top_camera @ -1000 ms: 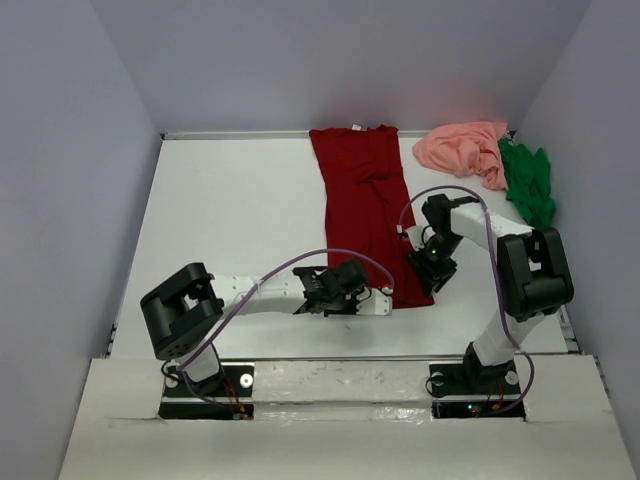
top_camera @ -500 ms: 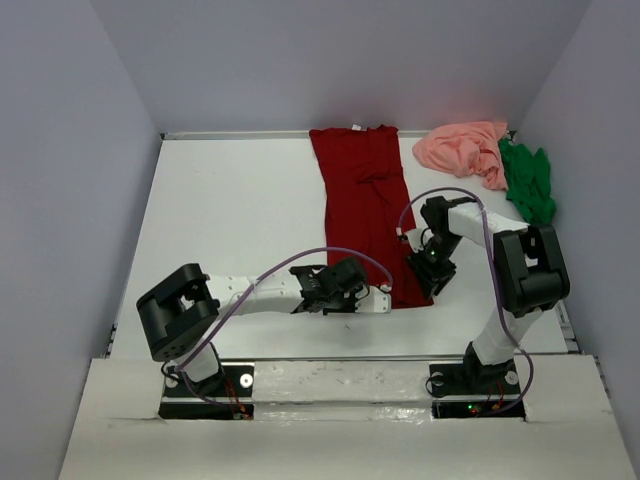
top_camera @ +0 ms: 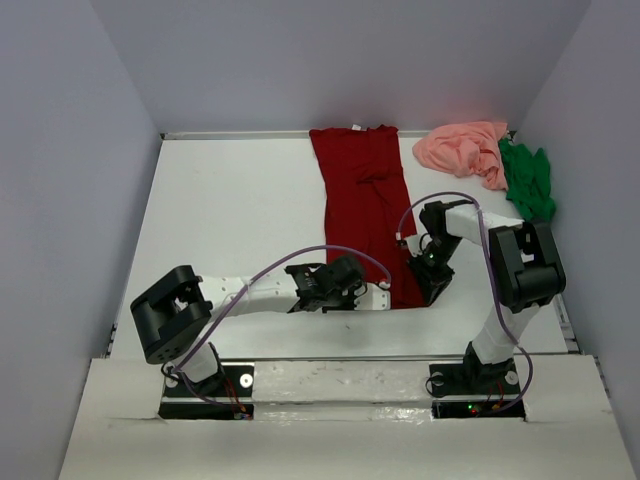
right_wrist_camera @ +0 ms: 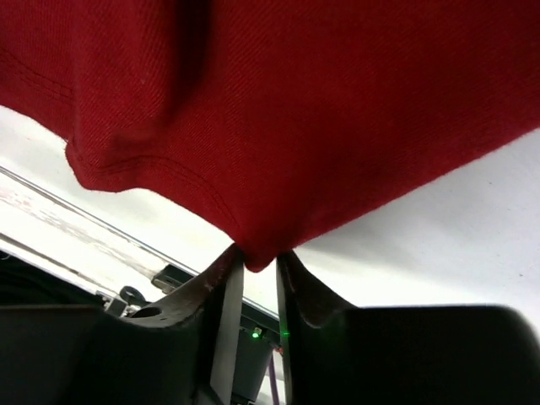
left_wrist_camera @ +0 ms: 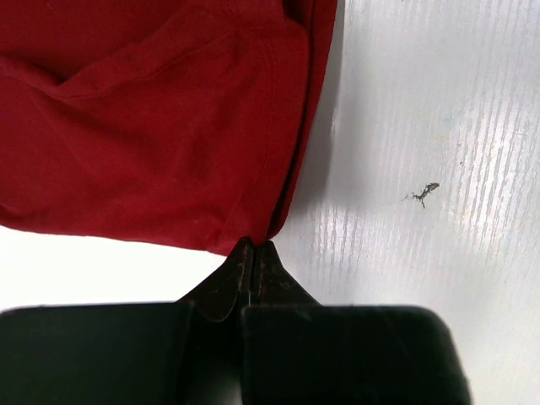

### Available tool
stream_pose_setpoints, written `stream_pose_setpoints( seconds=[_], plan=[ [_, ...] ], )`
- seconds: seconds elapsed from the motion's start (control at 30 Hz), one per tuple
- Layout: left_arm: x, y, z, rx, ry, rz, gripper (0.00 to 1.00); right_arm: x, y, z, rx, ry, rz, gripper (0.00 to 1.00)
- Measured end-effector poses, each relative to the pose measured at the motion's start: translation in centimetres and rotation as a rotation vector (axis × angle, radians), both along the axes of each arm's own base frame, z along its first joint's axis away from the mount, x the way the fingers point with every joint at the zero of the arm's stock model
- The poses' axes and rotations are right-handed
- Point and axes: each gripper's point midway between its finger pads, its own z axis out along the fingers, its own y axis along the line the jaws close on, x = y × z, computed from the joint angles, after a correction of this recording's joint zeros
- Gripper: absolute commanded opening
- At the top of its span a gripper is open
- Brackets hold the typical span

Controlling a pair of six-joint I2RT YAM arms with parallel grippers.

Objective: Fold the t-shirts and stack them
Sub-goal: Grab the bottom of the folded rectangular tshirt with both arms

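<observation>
The dark red t-shirt [top_camera: 365, 200] lies as a long narrow strip from the back wall toward me. My left gripper [top_camera: 388, 296] is at its near left corner, with the jaws pressed shut on the very tip of the hem [left_wrist_camera: 254, 246]. My right gripper [top_camera: 424, 283] is at the near right corner, closing on a point of red cloth [right_wrist_camera: 260, 257] that hangs lifted above the table. The salmon pink t-shirt [top_camera: 465, 150] and the bright green t-shirt [top_camera: 528, 180] lie crumpled at the back right.
The white table [top_camera: 230, 220] is boxed in by grey walls on the left, back and right. A small dark scuff [left_wrist_camera: 420, 195] marks the table surface beside the left gripper. The arm bases [top_camera: 205, 385] stand on the near ledge.
The right gripper has crept slightly toward the shirt's near right hem corner. The left arm's elbow has shifted a little to the left. The shirt has barely moved.
</observation>
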Motion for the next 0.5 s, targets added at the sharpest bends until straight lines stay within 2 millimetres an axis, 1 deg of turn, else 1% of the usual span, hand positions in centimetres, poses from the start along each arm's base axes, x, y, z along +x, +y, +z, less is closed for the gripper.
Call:
stream_pose_setpoints(
  seconds=[0.03, 0.07, 0.37, 0.47, 0.5],
  plan=[
    [0.0, 0.0, 0.0, 0.000, 0.000, 0.001, 0.00, 0.0, 0.0, 0.0, 0.001, 0.002, -0.001, 0.11],
    [0.1, 0.0, 0.0, -0.001, -0.001, 0.002, 0.00, 0.0, 0.0, 0.0, 0.002, 0.003, -0.001, 0.00],
    [0.2, 0.0, 0.1, -0.003, -0.005, 0.001, 0.00, -0.1, 0.1, 0.1, 0.003, 0.006, -0.005, 0.00],
    [0.3, 0.0, 0.1, -0.001, -0.008, -0.001, 0.00, -0.3, 0.0, 0.7, 0.004, -0.001, -0.005, 0.00],
    [0.3, 0.0, 0.1, 0.000, -0.009, 0.000, 0.00, -0.3, 0.0, 1.1, 0.006, -0.009, -0.005, 0.00]
  ],
)
